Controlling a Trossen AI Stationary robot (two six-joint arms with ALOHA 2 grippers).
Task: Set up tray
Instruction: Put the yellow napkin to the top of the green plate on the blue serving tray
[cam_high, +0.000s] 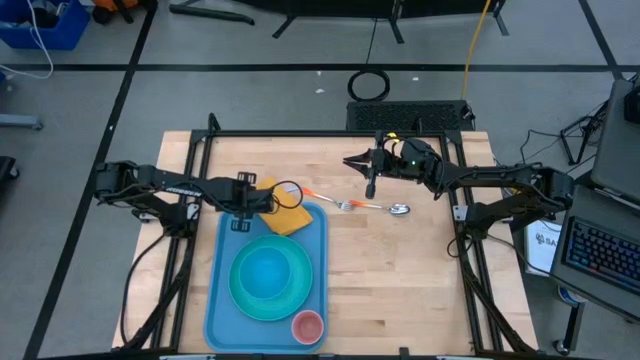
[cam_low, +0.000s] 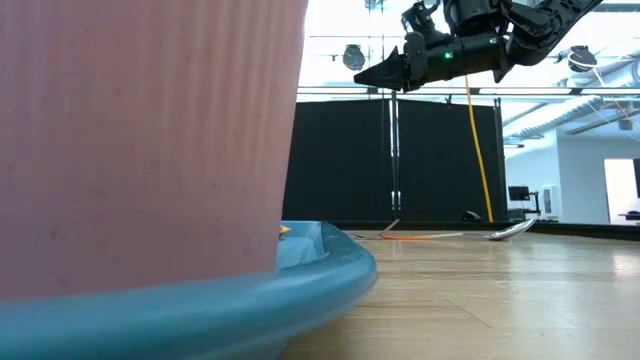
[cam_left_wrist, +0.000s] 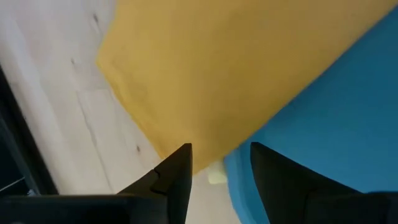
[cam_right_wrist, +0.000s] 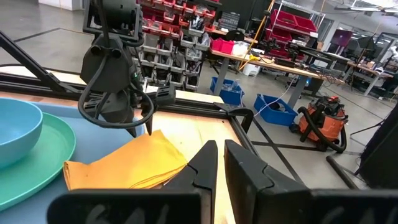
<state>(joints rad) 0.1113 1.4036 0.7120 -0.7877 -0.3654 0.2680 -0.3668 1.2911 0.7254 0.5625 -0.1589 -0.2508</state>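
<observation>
The light-blue tray (cam_high: 222, 300) lies at the table's near left. It carries a turquoise plate (cam_high: 243, 298) with a blue bowl (cam_high: 268, 270) and a pink cup (cam_high: 307, 326). A folded yellow napkin (cam_high: 289, 219) lies over the tray's far edge, partly on the wood. My left gripper (cam_left_wrist: 221, 171) points down, open, at the napkin's far edge (cam_right_wrist: 149, 134), with nothing between its fingers. My right gripper (cam_high: 352, 160) hangs level above the far middle of the table, shut and empty. A fork (cam_high: 330, 199) and a spoon (cam_high: 392, 208) lie on the wood. My left gripper comes from above, slanting down. Its open fingertips (cam_left_wrist: 181, 163) stand over the napkin's edge (cam_left_wrist: 186, 134), where the napkin meets the tray's rim (cam_left_wrist: 239, 168). Whether they touch the napkin I cannot tell.
The low view is filled at the left by the pink cup (cam_low: 140, 140) and the tray's rim (cam_low: 250, 300). Bare wood stretches right of the tray to the table's right edge. A black frame (cam_high: 300, 133) borders the far edge.
</observation>
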